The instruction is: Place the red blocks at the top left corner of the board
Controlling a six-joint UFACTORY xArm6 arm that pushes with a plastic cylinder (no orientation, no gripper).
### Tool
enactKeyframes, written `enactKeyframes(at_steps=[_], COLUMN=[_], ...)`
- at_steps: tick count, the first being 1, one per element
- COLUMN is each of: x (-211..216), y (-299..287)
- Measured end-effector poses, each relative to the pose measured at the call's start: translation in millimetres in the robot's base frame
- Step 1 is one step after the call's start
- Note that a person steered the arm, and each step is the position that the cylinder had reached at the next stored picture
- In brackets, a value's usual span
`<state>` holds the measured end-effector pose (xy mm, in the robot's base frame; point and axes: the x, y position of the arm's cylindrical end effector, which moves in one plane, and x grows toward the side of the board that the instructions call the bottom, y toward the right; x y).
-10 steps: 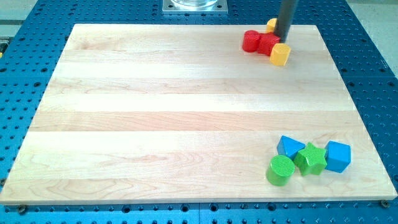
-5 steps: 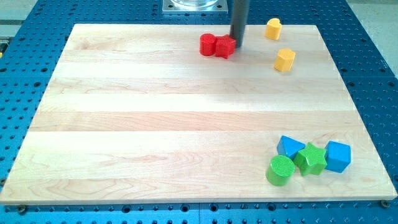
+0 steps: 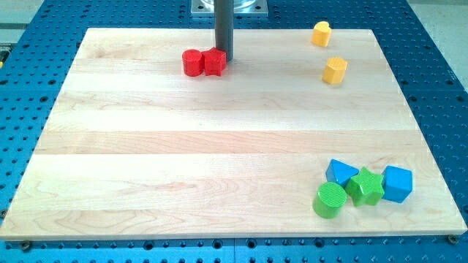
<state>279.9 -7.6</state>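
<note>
**A:** Where's my tip (image 3: 223, 58) right now?

**B:** Pressed against the view's right side of the red pair. The red cylinder (image 3: 192, 63) sits on the view's left, the other red block (image 3: 214, 62) touches it on the right, and my tip is touching that second one. The pair's long axis runs left to right, in line with the push.

**A:** And the goal?

**B:** The top left corner (image 3: 91, 33) of the worktop (image 3: 219, 146) lies to the view's left of the reds and a little up. So my tip is on the correct side; I judge a leftward shove with a slight upward bias is what's called for.

**A:** Gripper state?

**B:** There's no gripper here, just a bare rod, holding nothing.

**A:** Any labels or writing?

**B:** None readable anywhere. The yellow, green and blue blocks sit well apart.
</note>
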Motion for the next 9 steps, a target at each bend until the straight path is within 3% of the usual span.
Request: enactKeyframes(at_steps=[1, 2, 5, 7, 8, 9], x=[20.1, 20.5, 15.3, -15.5, 11.9, 75.1], y=[24.1, -39.8, -72.4, -170.9, -117.9, -141.9])
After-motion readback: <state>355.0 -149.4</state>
